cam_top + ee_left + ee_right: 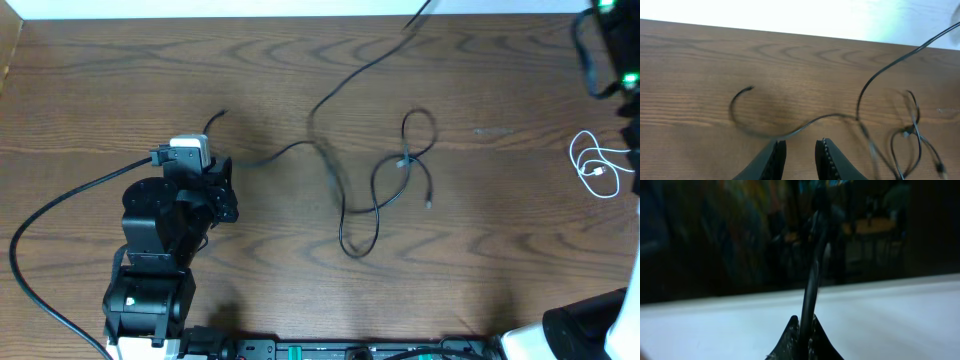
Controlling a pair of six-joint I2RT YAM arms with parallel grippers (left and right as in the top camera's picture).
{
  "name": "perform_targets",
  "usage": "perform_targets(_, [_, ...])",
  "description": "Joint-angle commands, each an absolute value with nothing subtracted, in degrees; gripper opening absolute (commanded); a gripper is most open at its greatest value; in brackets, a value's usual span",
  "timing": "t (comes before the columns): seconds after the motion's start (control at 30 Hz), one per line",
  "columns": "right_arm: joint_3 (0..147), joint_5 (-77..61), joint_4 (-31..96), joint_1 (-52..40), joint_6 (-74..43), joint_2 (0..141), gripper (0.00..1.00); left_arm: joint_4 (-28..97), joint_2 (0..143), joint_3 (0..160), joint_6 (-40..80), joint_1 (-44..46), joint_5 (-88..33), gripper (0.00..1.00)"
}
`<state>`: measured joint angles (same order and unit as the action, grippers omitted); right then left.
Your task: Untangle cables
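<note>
Wooden tabletop (120, 70): black cable (832, 116) runs rightward from just ahead of the left tool (800, 146), which is parted and empty. Right tool (805, 330) is clenched, seemingly on the cable's far end.

Wood-grain worktop (690, 65) across most of frame; bright white strip (790, 15) along top edge. Left claw (800, 150) at bottom centre, ribbed fingers (826, 155) parted, bare wood in the gap. Black cable (830, 116) with plug end at centre left, curling down, passing just above the fingertips, then climbing to upper right corner. Tangled loops (912, 125) at lower right, partly blurred, just beside its bend. Touching or apart there: cannot tell.
</note>
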<state>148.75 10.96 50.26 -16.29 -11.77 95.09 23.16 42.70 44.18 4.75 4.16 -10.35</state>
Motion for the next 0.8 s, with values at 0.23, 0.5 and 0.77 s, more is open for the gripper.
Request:
perform_targets(0.23, [149.08, 0.6, 46.0, -14.31, -19.75, 97.21, 0.01, 23.4, 42.61, 44.86, 5.48, 3.92, -10.13, 0.25])
perform_targets(0.5, [149.08, -31.24, 34.54, -15.11, -22.72, 100.16, 0.01, 23.83, 42.61, 44.86, 5.43, 3.92, -16.1, 0.25])
perform_targets(0.77, [149.08, -20.32, 41.12, -14.55, -16.1, 100.36, 0.01, 27.64, 42.61, 44.84, 4.78, 3.92, -16.03, 0.21])
